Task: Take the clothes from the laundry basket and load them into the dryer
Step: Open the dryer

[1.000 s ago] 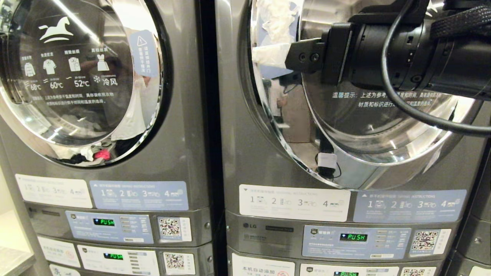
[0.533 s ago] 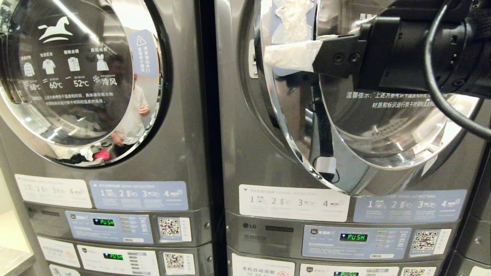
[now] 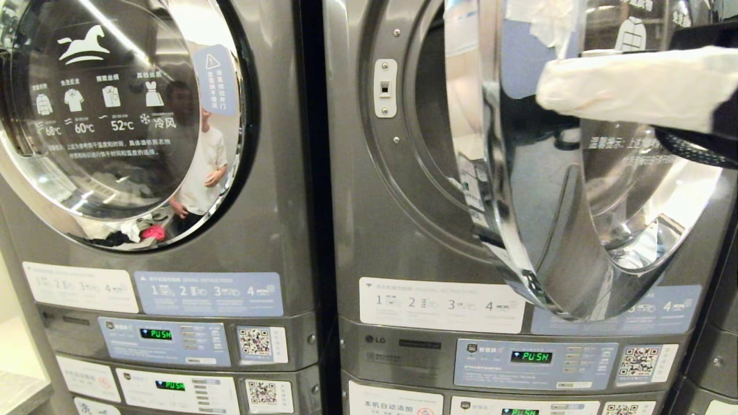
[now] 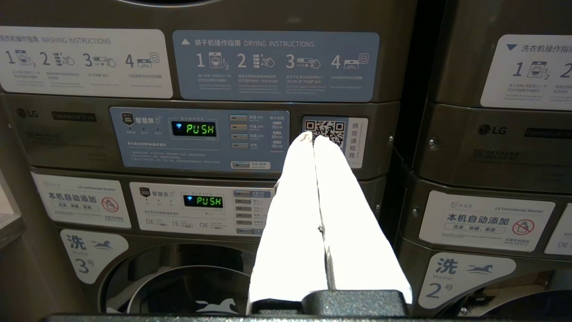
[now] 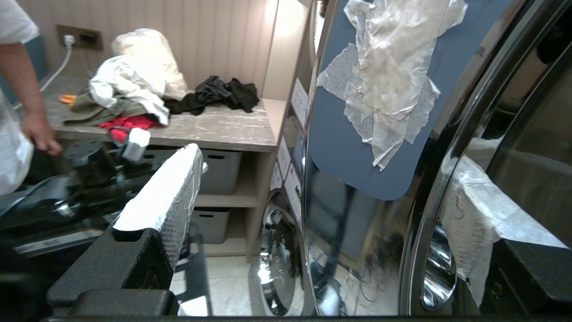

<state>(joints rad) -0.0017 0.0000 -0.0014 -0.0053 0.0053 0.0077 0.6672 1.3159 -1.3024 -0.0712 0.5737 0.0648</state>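
The dryer (image 3: pixel 369 230) is the right-hand dark grey LG unit in the head view. Its chrome-rimmed round door (image 3: pixel 519 242) stands swung partly out, baring the drum opening (image 3: pixel 429 115). My right gripper (image 5: pixel 319 174) is open, and the door's chrome edge (image 5: pixel 313 223) stands between its white-wrapped fingers (image 5: pixel 170 188). One finger (image 3: pixel 628 86) lies across the door's glass face at the upper right of the head view. My left gripper (image 4: pixel 313 138) is shut and empty, parked low before the control panels. The laundry basket and its clothes are out of view.
The neighbouring grey dryer (image 3: pixel 115 115) on the left has its door closed. In the right wrist view a counter (image 5: pixel 214 129) carries a heap of mixed laundry, with grey bins (image 5: pixel 223 167) under it. A person's arm (image 5: pixel 27 89) shows beside the counter.
The dryer door has swung further open, away from the latch side. My right gripper has travelled with it toward the right, closer to the head camera. The left arm has not moved.
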